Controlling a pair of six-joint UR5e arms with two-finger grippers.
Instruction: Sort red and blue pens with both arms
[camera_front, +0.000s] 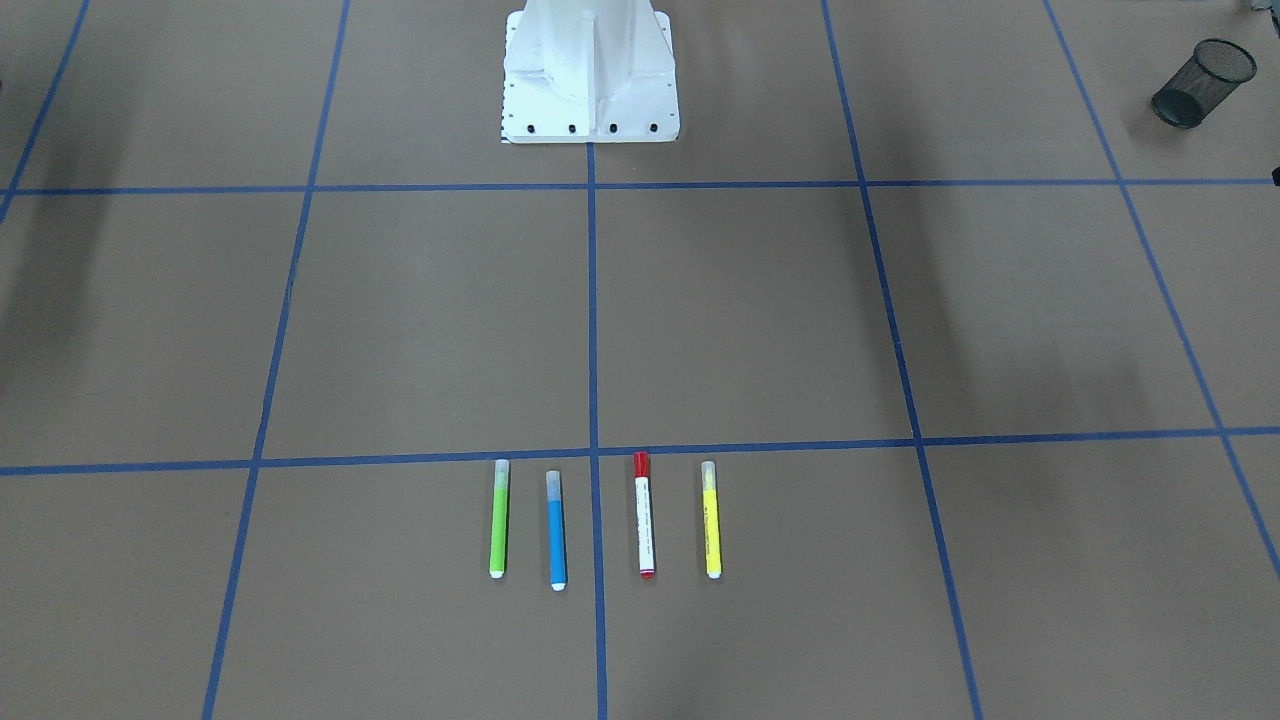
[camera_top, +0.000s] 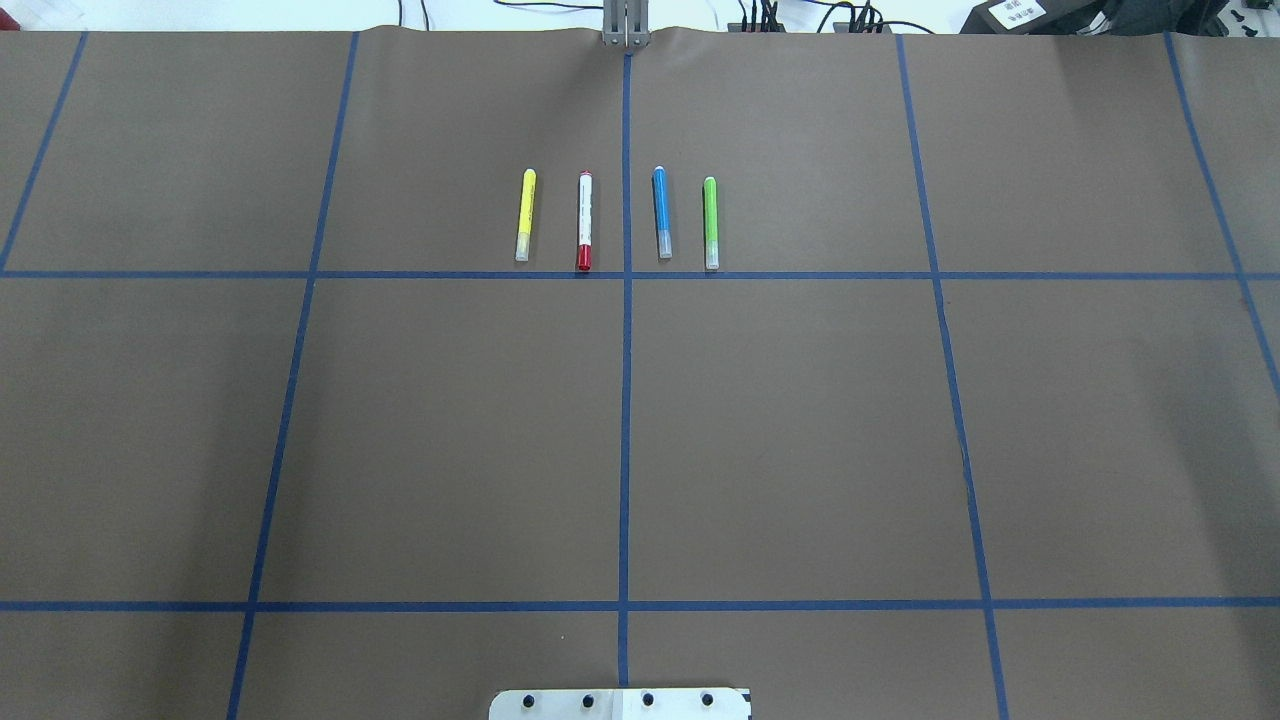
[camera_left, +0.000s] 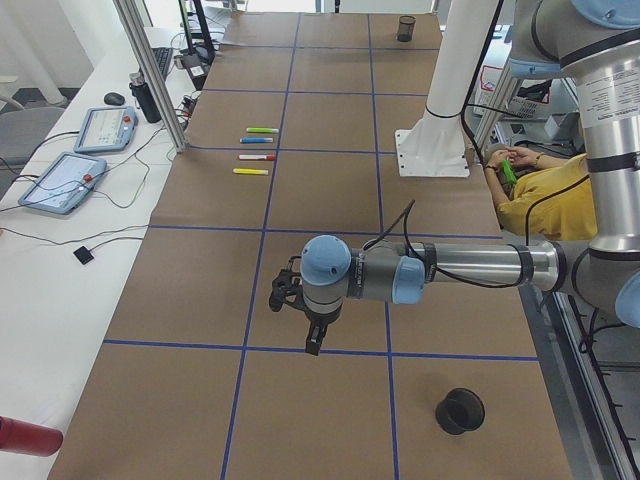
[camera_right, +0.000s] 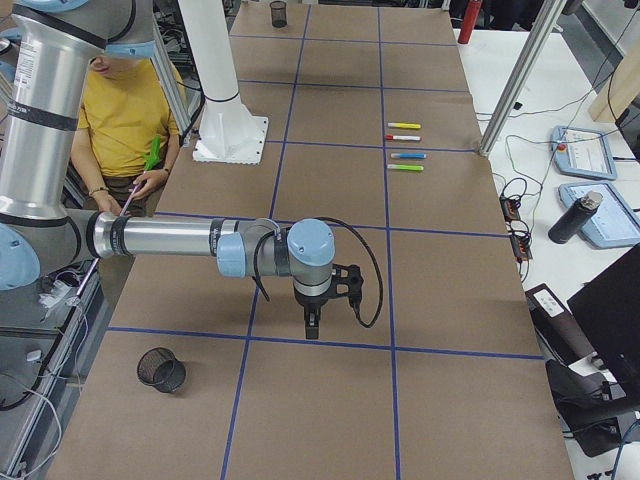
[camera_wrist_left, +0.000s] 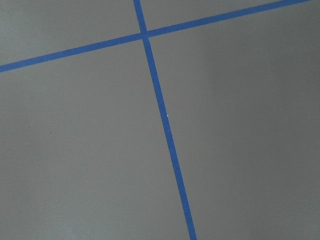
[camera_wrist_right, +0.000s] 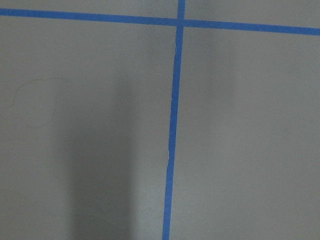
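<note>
We can't tell if left pincer (camera_left: 313, 343) or right pincer (camera_right: 311, 328) is apart; red pen (camera_front: 645, 528), blue pen (camera_front: 556, 530) lie far off, so let's grasp mid-barrel, crosswise.

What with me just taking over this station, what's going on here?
Nothing is picked up yet. The red pen and blue pen lie side by side in a row between a yellow marker and a green marker, untouched. The left gripper and right gripper hover over the table toward opposite ends, far from the pens; whether they are open is unclear.
</note>
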